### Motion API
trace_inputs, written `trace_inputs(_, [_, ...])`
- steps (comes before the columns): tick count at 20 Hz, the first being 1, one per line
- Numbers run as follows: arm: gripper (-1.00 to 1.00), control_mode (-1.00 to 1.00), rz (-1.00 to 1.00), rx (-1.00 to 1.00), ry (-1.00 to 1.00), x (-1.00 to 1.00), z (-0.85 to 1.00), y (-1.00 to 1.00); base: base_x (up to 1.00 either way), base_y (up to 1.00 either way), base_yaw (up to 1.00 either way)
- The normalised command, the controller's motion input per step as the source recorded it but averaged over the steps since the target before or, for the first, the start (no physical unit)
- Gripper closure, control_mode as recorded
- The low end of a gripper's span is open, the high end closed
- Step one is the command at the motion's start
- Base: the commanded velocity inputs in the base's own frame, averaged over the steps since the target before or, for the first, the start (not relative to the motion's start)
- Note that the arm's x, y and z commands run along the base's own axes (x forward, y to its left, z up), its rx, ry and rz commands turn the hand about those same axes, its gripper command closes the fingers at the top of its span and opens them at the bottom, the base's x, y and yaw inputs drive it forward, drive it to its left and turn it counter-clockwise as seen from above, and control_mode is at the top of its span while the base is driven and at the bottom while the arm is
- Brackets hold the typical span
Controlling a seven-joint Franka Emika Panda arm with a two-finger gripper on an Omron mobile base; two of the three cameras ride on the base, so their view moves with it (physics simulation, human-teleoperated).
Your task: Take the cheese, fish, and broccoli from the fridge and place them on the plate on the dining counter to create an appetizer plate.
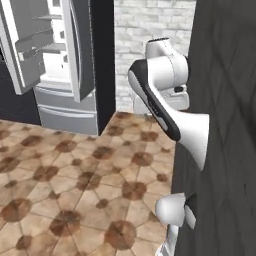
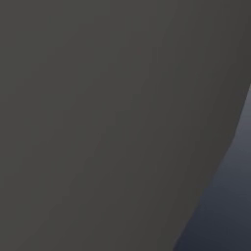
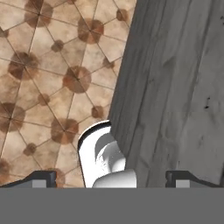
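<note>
The fridge [image 1: 55, 65] stood at the upper left of the left base view, across the floor from the robot, with both its doors [image 1: 17, 47] swung open, one to the left and one to the right. Pale inner shelves and door bins showed inside, though too small to tell what lay on them. Below the open compartment sat a grey drawer front [image 1: 67, 112]. A tall dark cabinet panel [image 1: 102, 60] stood just right of the fridge, and beyond that a pale brick wall [image 1: 150, 25].

The floor [image 1: 65, 185] was laid in tan tiles with brown rosettes and stretched bare between the fridge and the robot. A dark grey wood-grained surface [image 1: 225, 125] rose along the right of the left base view, hard against the arm. In the right base view a flat dark surface [image 2: 98, 122] sat very near the camera, with a bluish-grey strip [image 2: 230, 196] at the lower right.

In the hand view the gripper [image 3: 112, 179] pointed down at the tiled floor beside the same dark wood-grained panel [image 3: 175, 87]. Its two dark fingertips [image 3: 41, 178] stood far apart at the bottom edge, spread wide with nothing between them.
</note>
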Motion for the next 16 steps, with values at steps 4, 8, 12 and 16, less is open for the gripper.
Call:
trace_inputs(4, [-1.00, 1.00, 0.00, 0.00, 0.00, 0.00, 0.00, 0.00, 1.00, 0.00, 0.00])
trace_inputs(8, [-1.00, 1.00, 0.00, 0.00, 0.00, 0.00, 0.00, 0.00, 1.00, 0.16, 0.04])
trace_inputs(12, [-1.00, 1.00, 0.00, 0.00, 0.00, 0.00, 0.00, 0.00, 1.00, 0.56, 0.01])
trace_inputs(16, [-1.00, 1.00, 0.00, 0.00, 0.00, 0.00, 0.00, 0.00, 1.00, 0.91, -0.03])
